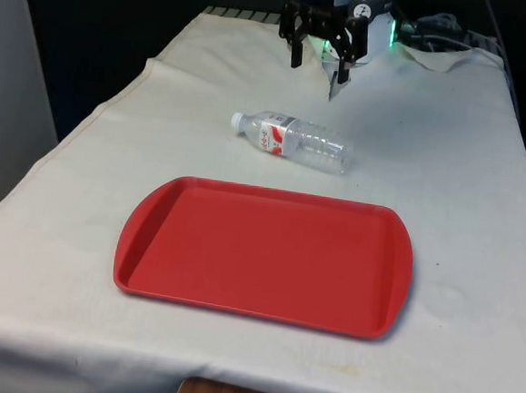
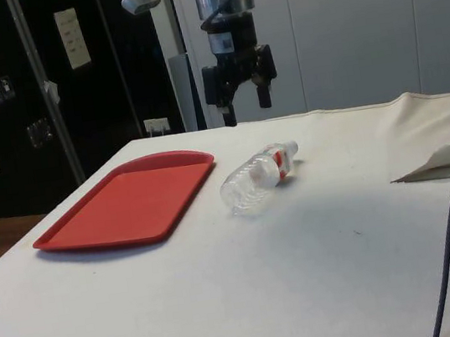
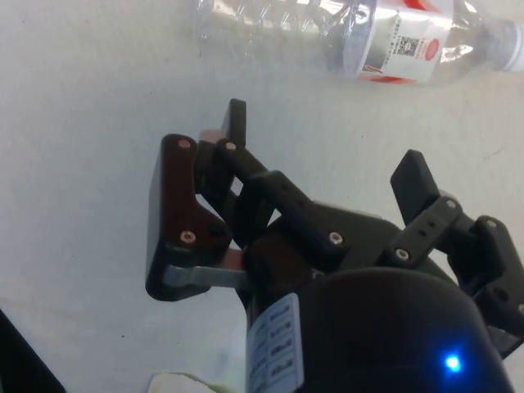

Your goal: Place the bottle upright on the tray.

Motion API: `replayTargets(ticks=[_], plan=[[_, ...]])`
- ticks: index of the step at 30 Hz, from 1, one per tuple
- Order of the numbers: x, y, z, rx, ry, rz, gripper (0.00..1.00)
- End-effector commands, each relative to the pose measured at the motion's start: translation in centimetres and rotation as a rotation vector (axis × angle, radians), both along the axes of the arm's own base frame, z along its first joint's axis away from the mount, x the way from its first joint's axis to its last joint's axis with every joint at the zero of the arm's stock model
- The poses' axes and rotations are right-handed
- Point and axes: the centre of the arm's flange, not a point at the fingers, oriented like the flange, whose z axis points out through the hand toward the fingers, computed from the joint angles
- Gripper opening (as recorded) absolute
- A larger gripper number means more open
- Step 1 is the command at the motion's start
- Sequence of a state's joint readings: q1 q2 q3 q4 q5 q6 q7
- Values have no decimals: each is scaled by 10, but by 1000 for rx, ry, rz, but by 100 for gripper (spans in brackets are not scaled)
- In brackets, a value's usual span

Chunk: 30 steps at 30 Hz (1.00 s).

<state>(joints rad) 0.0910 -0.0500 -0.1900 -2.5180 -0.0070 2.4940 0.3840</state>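
**Operator:** What do you see on the table (image 1: 480, 223)?

**Observer:** You have a white cloth (image 1: 81, 191) over the whole top. The biggest thing on it is the tray (image 1: 265, 254), red, flat, with a low rim and rounded corners, lying at the near end in the front view. Nothing lies on it.

**Operator:** And the bottle?

**Observer:** Your bottle (image 1: 295, 140) lies on its side on the cloth, just beyond the tray's far edge and apart from it. Its long axis runs nearly across the table: the cap points toward the front view's left and slightly away from the tray, the base toward the front view's right. In the side view the bottle (image 2: 258, 178) lies beside the tray (image 2: 128, 201), cap toward the far end.

**Operator:** How does it look?

**Observer:** Clear ribbed plastic, a white cap (image 1: 237, 119), and a white label with red marks wrapped round the part near the neck. In the wrist view you can read a small printed square and a red round mark on that label (image 3: 401, 49). I cannot tell if there is liquid inside.

**Operator:** Where is the gripper?

**Observer:** Your gripper (image 1: 320, 62) hangs roughly above the bottle, well clear of it. The jaws stand wide apart and hold nothing; the wrist view shows bare cloth between the fingers (image 3: 419, 182).
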Motion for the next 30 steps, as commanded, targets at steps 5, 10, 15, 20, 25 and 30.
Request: replayTargets(ticks=[5,10,15,20,25,30], plan=[[0,-2,1,-3,-9,-29,100],[-1,-3,1,-2,-9,-53,100],[0,-2,0,2,0,-62,100],[-1,-3,-1,-2,-10,-101,100],[0,-3,-3,1,-9,-126,100],[0,-3,-9,3,-4,-162,100]])
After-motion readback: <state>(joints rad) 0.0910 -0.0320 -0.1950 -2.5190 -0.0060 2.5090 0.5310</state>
